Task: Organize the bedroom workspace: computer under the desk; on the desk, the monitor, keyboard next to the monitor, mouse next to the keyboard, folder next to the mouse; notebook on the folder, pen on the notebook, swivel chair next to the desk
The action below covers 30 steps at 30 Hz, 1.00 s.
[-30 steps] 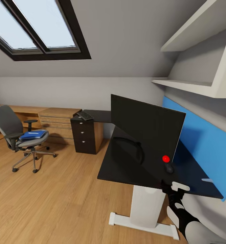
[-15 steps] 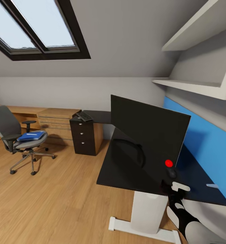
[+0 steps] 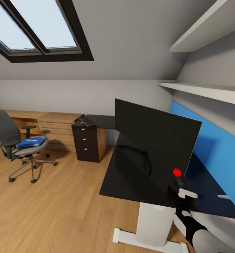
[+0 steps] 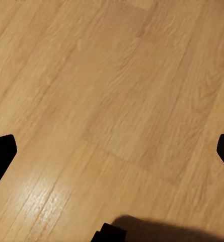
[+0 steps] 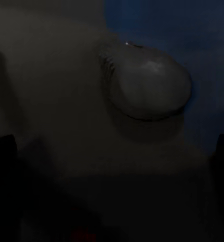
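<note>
At lower right of the head view, the right gripper (image 3: pixel 180 188) hangs with its black fingers spread wide over the small black rounded mouse (image 5: pixel 149 91) on the glossy black desk (image 3: pixel 131 175), just below the wide black monitor (image 3: pixel 154 137). I'd say the mouse step is in hand; next comes lowering and closing, or fetching the slim dark keyboard (image 3: pixel 87 121) at centre left.

The monitor (image 3: pixel 156 140) hides part of the desk (image 3: pixel 131 175).

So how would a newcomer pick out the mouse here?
Start at the glossy black desk with the blue back panel. Go to the monitor and its red dot. Just below that dot lies the mouse, small, rounded and black, unlike the flat screen beside it.
</note>
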{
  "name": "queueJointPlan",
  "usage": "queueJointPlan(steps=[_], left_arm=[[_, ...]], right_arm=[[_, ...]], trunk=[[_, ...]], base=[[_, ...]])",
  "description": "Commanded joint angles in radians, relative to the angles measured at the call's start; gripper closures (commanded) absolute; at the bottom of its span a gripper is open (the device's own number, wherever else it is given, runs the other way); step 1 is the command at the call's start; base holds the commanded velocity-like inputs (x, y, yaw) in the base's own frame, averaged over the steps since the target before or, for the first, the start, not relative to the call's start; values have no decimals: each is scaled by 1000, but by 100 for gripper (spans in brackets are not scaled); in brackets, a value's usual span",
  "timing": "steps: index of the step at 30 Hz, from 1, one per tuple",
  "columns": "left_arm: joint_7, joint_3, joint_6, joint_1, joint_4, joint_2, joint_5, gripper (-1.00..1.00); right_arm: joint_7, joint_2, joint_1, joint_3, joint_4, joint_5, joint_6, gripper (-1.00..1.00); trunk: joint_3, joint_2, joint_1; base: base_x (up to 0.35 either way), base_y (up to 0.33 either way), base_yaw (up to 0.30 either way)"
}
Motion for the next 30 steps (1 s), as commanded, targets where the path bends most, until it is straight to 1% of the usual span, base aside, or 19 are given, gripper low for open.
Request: queueJointPlan(steps=[1,15,23,30], left_arm=[[4,-8,-4,-1,1,0,9,-100],[4,-8,-4,-1,1,1,9,-100],[5,-8,-3,-1,1,1,10,-100],[6,-8,-3,-1,1,1,10,-100]], right_arm=[[10,0,0,-4,31,-22,2,-100],[10,0,0,-3,31,-21,2,-100],[10,0,0,-3,31,-20,2,-100],[10,0,0,-3,31,-20,2,-100]], trunk=[[-1,0,0],[-1,0,0],[-1,0,0],[-1,0,0]], base=[[137,-18,0],[28,-5,0],[1,-107,0],[0,-37,0]])
